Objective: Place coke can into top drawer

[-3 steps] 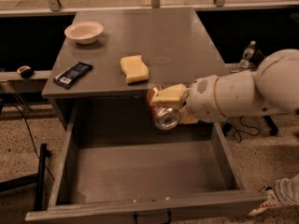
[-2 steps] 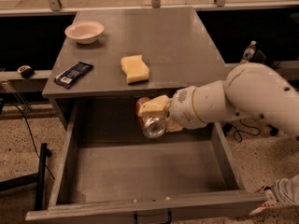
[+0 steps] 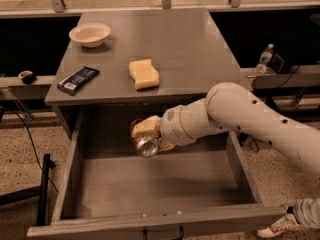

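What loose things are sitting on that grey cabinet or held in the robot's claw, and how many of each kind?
bowl: 1
sponge: 1
snack bar wrapper: 1
coke can: 1, gripped in the claw above the open top drawer
Total: 4

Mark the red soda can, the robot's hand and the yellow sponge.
red aluminium soda can (image 3: 147,146): camera view, silver end.
hand (image 3: 151,136): camera view, between fingertips, above grey drawer (image 3: 150,191).
yellow sponge (image 3: 144,74): camera view, top face.
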{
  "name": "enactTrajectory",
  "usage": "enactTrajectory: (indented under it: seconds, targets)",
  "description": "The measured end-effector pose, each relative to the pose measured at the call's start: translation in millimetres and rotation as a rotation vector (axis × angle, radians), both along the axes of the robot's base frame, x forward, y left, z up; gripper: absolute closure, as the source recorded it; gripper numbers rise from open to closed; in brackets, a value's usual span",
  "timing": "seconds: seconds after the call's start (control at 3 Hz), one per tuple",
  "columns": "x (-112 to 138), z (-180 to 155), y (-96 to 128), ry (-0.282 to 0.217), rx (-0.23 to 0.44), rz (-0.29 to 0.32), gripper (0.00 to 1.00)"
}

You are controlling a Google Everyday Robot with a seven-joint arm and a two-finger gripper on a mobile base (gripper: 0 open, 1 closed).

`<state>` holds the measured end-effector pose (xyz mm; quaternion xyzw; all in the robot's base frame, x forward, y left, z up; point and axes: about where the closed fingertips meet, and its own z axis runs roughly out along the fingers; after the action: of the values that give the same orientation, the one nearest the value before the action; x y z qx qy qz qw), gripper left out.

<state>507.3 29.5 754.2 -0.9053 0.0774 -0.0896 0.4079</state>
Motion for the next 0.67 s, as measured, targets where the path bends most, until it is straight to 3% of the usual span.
enactTrajectory:
  seconds: [0.67]
  targets:
    - [-14, -40, 19, 0.024, 0.062, 0.017, 1.0]
